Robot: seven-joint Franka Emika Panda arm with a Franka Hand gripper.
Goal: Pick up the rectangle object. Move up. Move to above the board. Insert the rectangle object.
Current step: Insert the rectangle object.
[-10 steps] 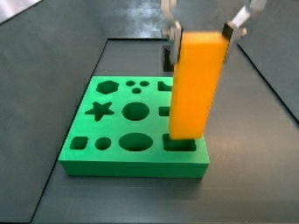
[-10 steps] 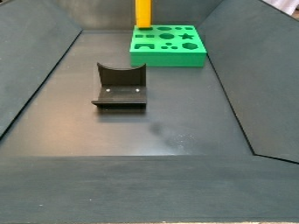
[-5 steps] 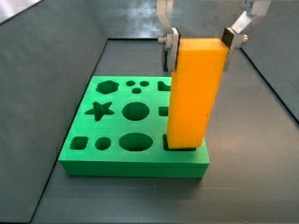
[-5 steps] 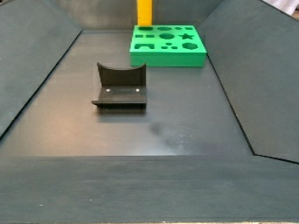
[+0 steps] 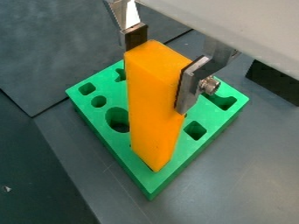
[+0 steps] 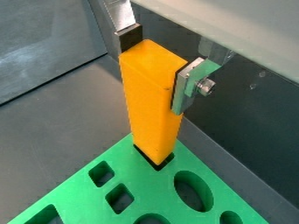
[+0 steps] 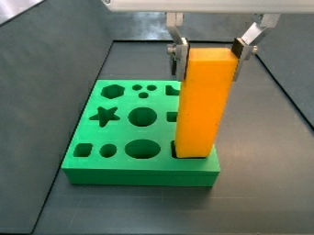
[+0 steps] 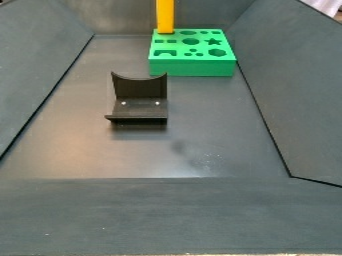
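Note:
The rectangle object, a tall orange block, stands upright with its lower end in a rectangular hole at the near right corner of the green board. My gripper is straight above the board, shut on the block's top, one silver finger on each side. Both wrist views show the block between the fingers, with my gripper over the board. In a side view the block rises from the board at the far end; the gripper is cut off there.
The dark fixture stands on the floor in front of the board. Other cut-outs, such as a star and circles, lie open in the board. Sloped dark walls ring the floor.
My gripper and the block have come down. The block has stayed upright, and its lower end sits deeper in the corner hole.

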